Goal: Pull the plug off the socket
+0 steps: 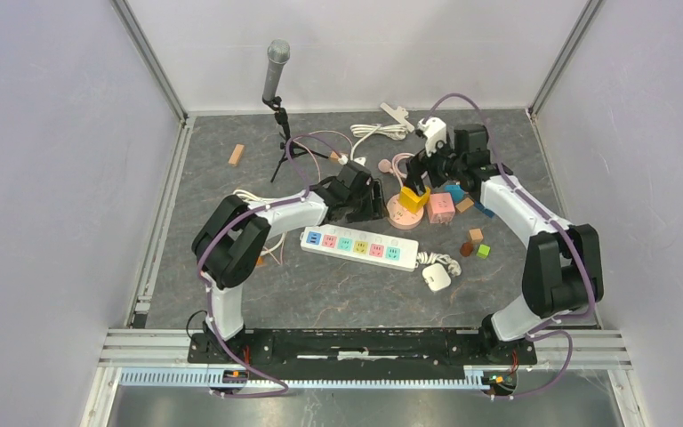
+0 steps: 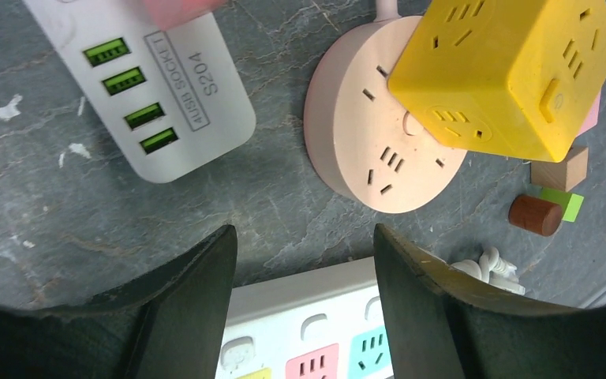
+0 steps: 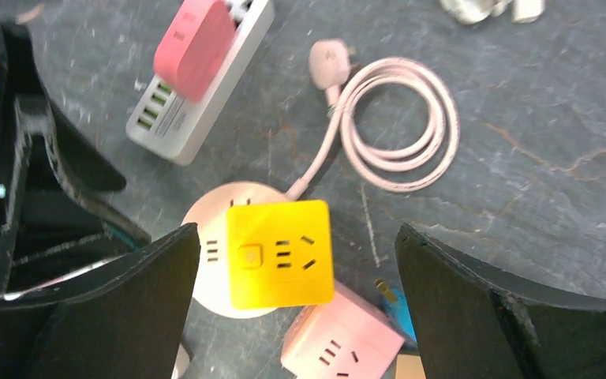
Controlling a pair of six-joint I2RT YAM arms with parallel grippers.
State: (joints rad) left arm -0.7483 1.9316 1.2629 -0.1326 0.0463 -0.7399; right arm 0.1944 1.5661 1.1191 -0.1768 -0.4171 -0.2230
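A yellow cube plug (image 1: pixel 413 197) sits on a round pink socket (image 1: pixel 398 212) at the table's middle. My right gripper (image 1: pixel 420 173) hangs open above it; in the right wrist view the yellow cube (image 3: pixel 280 253) lies between the spread fingers, over the round socket (image 3: pixel 205 237), and the right gripper (image 3: pixel 296 237) touches nothing. My left gripper (image 1: pixel 369 200) is open and empty just left of the socket. In the left wrist view the left gripper (image 2: pixel 304 237) is short of the round socket (image 2: pixel 363 150), and the yellow cube (image 2: pixel 505 71) looks tilted on it.
A long white power strip (image 1: pixel 360 247) with coloured outlets lies just in front. A pink cube socket (image 1: pixel 441 206), small wooden blocks (image 1: pixel 476 235) and a white USB strip (image 2: pixel 158 87) lie close by. A coiled pink cord (image 3: pixel 398 126) lies behind. A microphone stand (image 1: pixel 277 107) is at the back left.
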